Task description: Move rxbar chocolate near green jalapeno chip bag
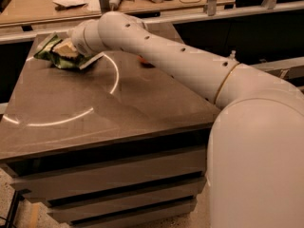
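The green jalapeno chip bag (56, 59) lies crinkled at the far left corner of the brown table (118, 113). My gripper (71, 43) is at the end of the long white arm (161, 56), right over the near side of the bag, and a tan finger shows in front of the wrist. The rxbar chocolate is on the chip bag, partly hidden by the wrist. A sliver of the orange fruit (145, 61) shows under the arm at the back of the table.
The table is a block with dark drawer-like fronts (109, 175). Behind it runs a wooden workbench (28, 11) with papers and tools. My white base (259, 165) fills the right foreground.
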Controlling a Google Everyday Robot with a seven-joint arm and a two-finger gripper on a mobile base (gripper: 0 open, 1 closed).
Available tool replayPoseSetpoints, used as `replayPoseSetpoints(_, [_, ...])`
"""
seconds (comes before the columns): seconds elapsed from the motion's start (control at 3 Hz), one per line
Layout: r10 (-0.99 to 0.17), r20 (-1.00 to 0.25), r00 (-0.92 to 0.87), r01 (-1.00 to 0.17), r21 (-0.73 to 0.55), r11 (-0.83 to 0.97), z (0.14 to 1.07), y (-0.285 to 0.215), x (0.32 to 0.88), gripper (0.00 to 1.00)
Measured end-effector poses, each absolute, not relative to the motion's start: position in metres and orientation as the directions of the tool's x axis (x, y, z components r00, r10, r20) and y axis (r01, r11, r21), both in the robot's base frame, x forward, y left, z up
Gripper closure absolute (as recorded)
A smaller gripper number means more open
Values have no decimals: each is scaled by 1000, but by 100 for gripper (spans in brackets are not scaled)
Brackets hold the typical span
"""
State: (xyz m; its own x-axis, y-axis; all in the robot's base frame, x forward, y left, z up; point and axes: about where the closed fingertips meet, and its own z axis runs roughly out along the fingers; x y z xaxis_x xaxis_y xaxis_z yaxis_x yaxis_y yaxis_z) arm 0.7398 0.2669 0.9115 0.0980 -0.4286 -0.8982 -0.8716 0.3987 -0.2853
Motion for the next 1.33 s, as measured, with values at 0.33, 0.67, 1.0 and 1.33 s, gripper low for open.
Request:
replayPoseSetpoints(0.33, [-373, -924, 90, -889, -243, 388, 911, 265, 740, 0])
replayPoseSetpoints(0.67, [-353, -930, 97, -898, -235, 372, 915, 259, 730, 0])
replayPoseSetpoints(1.0, [-381, -920, 95, -898, -245, 367, 915, 244, 718, 0])
replayPoseSetpoints(1.33, [-454, -888, 74, -896, -259, 361, 910, 226, 706, 0])
